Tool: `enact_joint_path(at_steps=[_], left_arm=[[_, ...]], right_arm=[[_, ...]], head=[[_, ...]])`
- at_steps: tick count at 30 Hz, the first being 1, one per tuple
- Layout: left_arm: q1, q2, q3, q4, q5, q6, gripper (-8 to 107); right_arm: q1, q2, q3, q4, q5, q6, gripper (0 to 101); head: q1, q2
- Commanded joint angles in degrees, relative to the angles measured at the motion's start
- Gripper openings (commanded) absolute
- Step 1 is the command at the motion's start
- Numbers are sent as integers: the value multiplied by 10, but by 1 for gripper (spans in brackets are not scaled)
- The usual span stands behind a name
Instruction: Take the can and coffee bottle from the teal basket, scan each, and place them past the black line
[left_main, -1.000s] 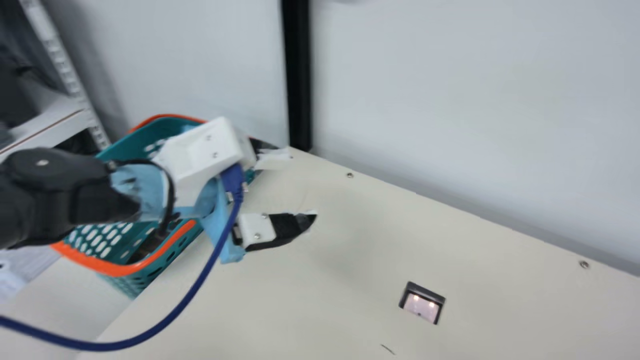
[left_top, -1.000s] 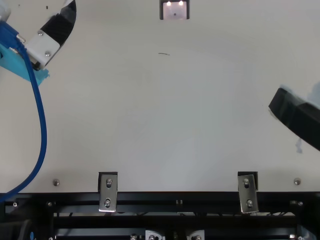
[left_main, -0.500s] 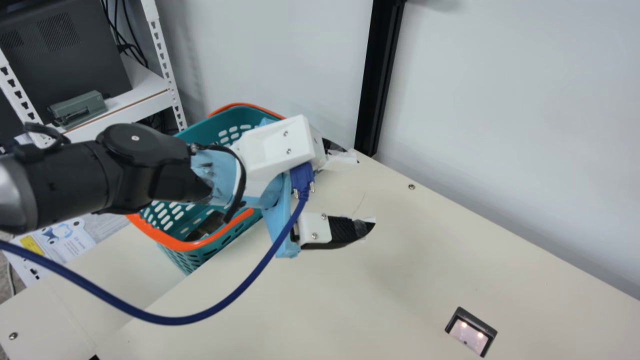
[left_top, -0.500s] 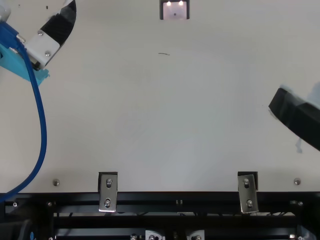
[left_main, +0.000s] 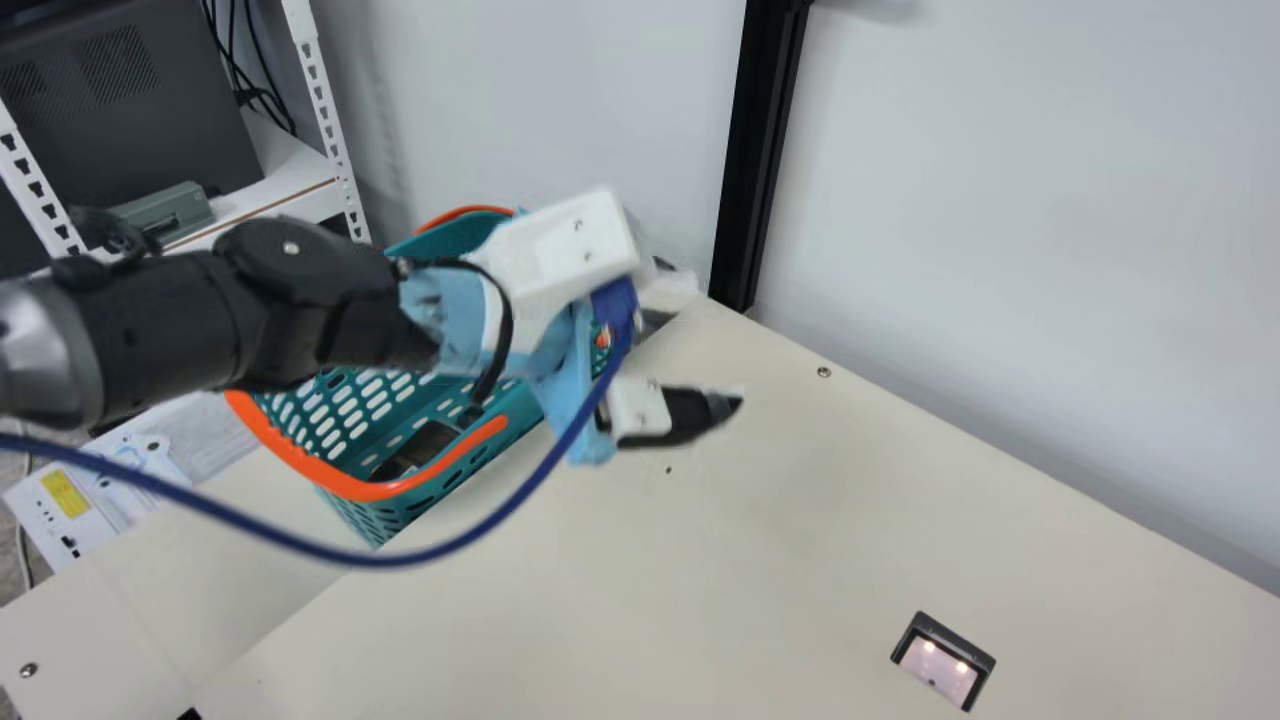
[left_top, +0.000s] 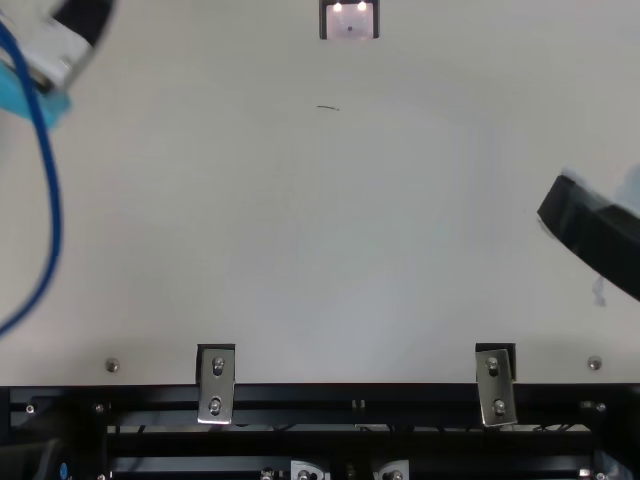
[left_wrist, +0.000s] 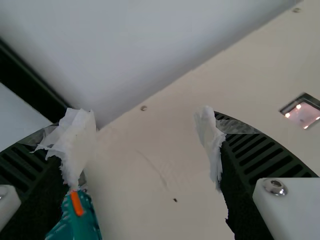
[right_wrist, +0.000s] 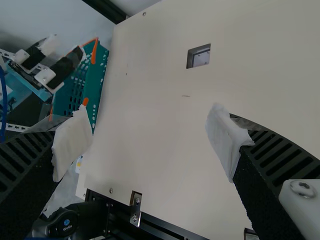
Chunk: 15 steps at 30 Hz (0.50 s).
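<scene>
The left end effector (left_main: 712, 345) is open, its fingertips well apart over the bench (left_main: 800, 520), near the teal basket (left_main: 350, 488). Its arm crosses above the basket in the main view, a blue cable (left_main: 375, 561) sagging from the wrist. The right end effector (left_top: 595, 230) is open too, above the bench; white wrapping (right_wrist: 225, 142) covers its fingertips in its own wrist view. The basket sits beside the bench, and inside it lies a dark item (left_main: 425, 445); whether that is the can or the coffee bottle, I cannot tell. The lit scanner (left_main: 937, 670) is set into the bench.
</scene>
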<state>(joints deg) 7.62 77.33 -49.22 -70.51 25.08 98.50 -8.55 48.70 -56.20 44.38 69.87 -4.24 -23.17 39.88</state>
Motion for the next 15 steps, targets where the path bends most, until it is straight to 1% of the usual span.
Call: enact_joint_path(at_steps=[1, 4, 6, 9, 12, 14, 15], left_arm=[[11, 35, -36, 18, -42, -77, 90], [28, 78, -78, 57, -83, -147, 90], [42, 109, -106, 94, -107, -202, 90], [70, 159, -142, 168, -133, -298, 90], [105, 205, -164, 253, -140, -394, 90], [130, 229, -177, 318, -136, -464, 90], [142, 239, -186, 364, -129, -510, 90]], right_arm=[[0, 0, 0, 0, 0, 0, 101], [0, 0, 0, 0, 0, 0, 101], [0, 0, 0, 0, 0, 0, 101], [0, 0, 0, 0, 0, 0, 101], [0, 0, 0, 0, 0, 0, 101], [0, 0, 0, 0, 0, 0, 101], [0, 0, 0, 0, 0, 0, 101]], head=[[-18, 10], [-18, 10], [-18, 10], [-18, 10], [-18, 10], [-18, 10], [-18, 10]])
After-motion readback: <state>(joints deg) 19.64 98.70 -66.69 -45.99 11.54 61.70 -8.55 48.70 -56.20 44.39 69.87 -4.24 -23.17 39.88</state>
